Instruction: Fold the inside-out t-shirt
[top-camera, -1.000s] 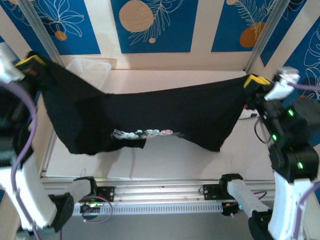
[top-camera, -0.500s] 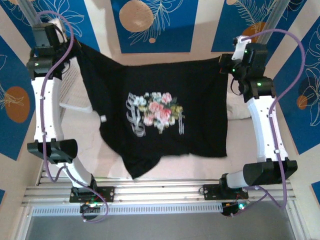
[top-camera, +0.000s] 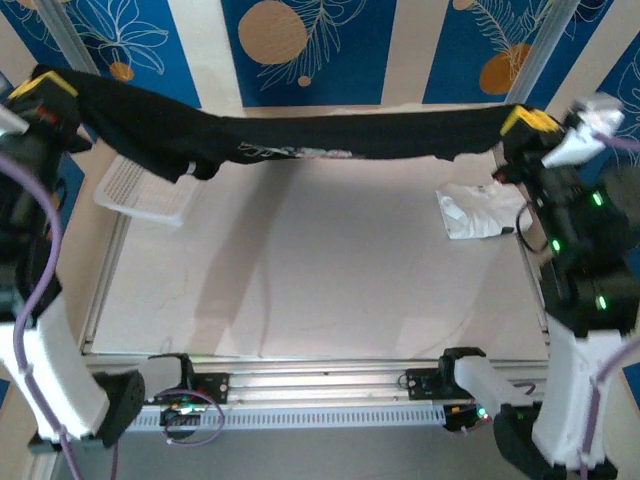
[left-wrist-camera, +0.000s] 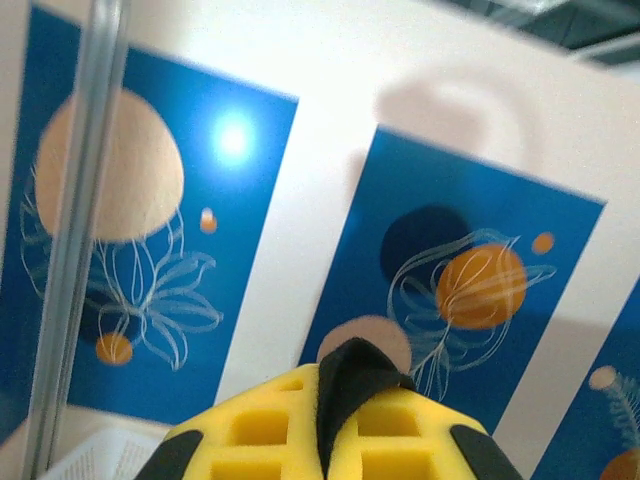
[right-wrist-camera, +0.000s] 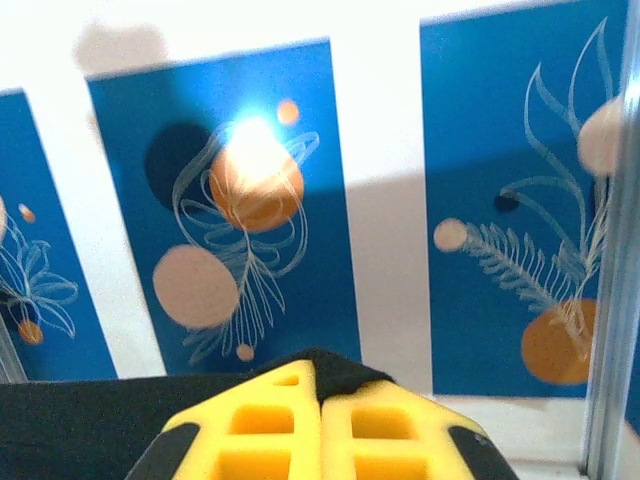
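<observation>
T-shirt strung btwn left gripper & right gripper, both clamped.

overhead view from behind and above; wrist views close-up, upward toward the shared blue-panelled wall

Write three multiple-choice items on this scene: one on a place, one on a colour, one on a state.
1. The white garment lies on the table's: A. left side B. right side C. near edge.
2. The finger pads are: A. red B. green C. yellow.
3. The t-shirt is: A. stretched in the air between the left gripper and right gripper B. flat on the table C. folded.
Answers: 1 B, it lies near the right gripper; 2 C, both wrist views show yellow foam; 3 A, each gripper pinches one end, with the cloth off the table.
</observation>
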